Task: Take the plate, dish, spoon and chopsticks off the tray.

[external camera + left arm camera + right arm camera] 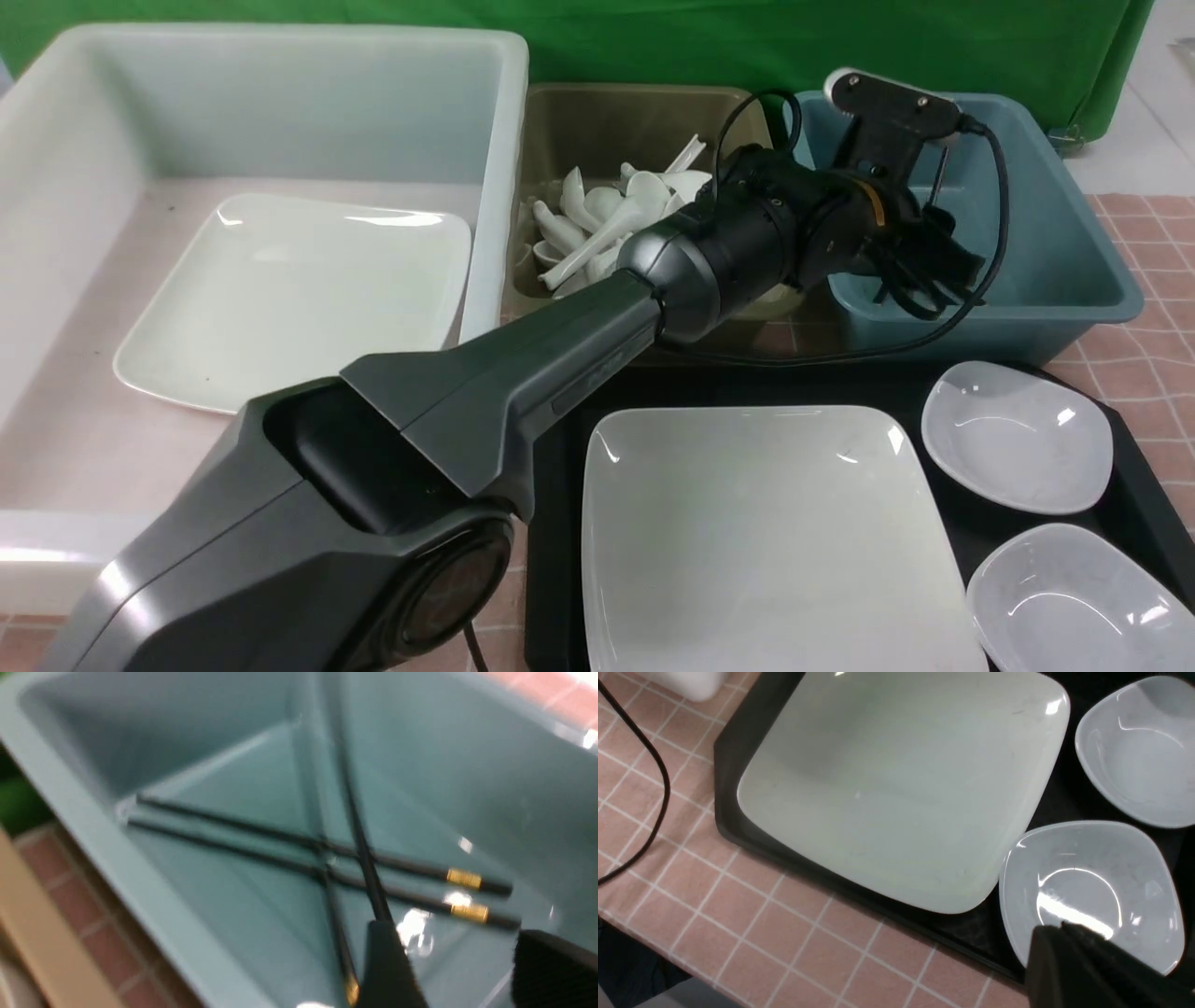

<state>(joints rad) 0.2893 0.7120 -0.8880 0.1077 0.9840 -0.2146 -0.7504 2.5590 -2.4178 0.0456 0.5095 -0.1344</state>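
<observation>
**Left arm at the blue-grey plastic bin (1027, 327), chopstick step.** The left gripper (453, 952) hung inside the bin at the far right, its jaws standing wide apart. A pair of slim black chopsticks with gold-coloured ends (353, 812) lay blurred just before it. One stick met the tip of a finger (387, 956), and whether it leaned on that finger could not be told. A second black pair (233, 848) lay flat on the bin floor, crossed beneath the first. The step in hand was judged to be depositing the chopsticks.

The big black plastic rectangular tray (727, 812) carried the large glossy white square plate (766, 541) and two small shallow white dishes (1018, 434) (1074, 597), set just beside the plate. No spoon showed on the tray. White ceramic soup spoons (597, 229) were heaped in the tan bin (635, 112). Another square plate (299, 289) lay in the white translucent tub (280, 112) on the left.

The right gripper (1057, 935) hovered over the nearer dish, closed and empty.

The next move probably called for lifting the left arm clear of the bin wall. The plate would then need a pinch on its thin, slippery rim, and the dishes close beside it left little room.
</observation>
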